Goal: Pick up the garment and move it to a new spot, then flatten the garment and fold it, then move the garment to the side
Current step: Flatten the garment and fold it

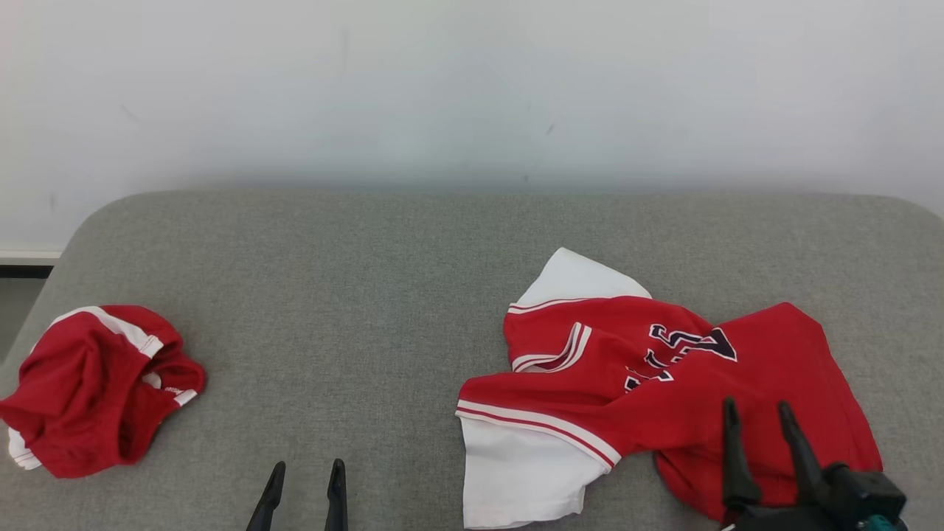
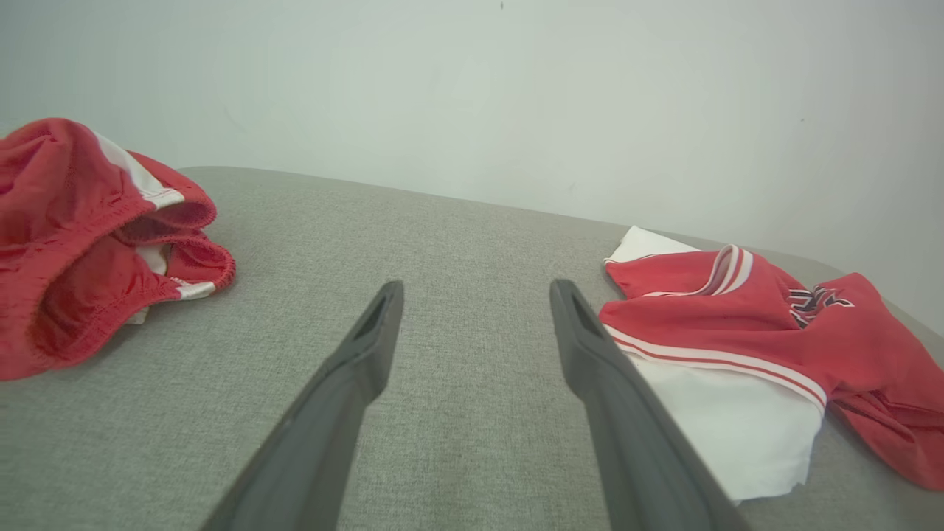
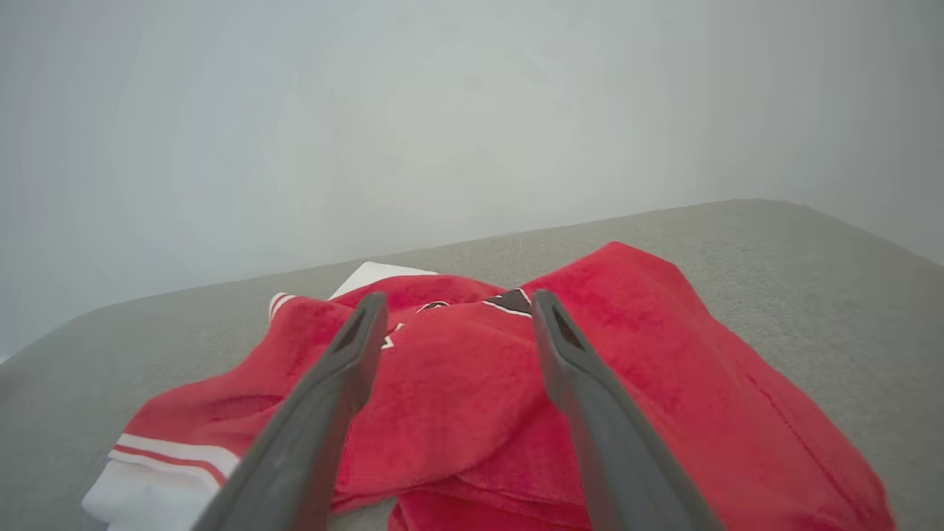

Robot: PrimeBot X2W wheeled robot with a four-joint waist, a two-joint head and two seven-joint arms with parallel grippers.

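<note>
My left gripper (image 1: 309, 464), released and empty, wrist cut off below, sits over bare grey cushion (image 1: 354, 295). My right gripper (image 1: 757, 404), also spread, is over the crumpled red jersey (image 1: 664, 369) right of centre; numerals creased, unreadable. Bunched red shorts (image 1: 96, 387) lie far left

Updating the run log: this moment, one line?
left gripper open over cushion; right gripper open over jersey; jersey crumpled, not held; red shorts at left
</note>
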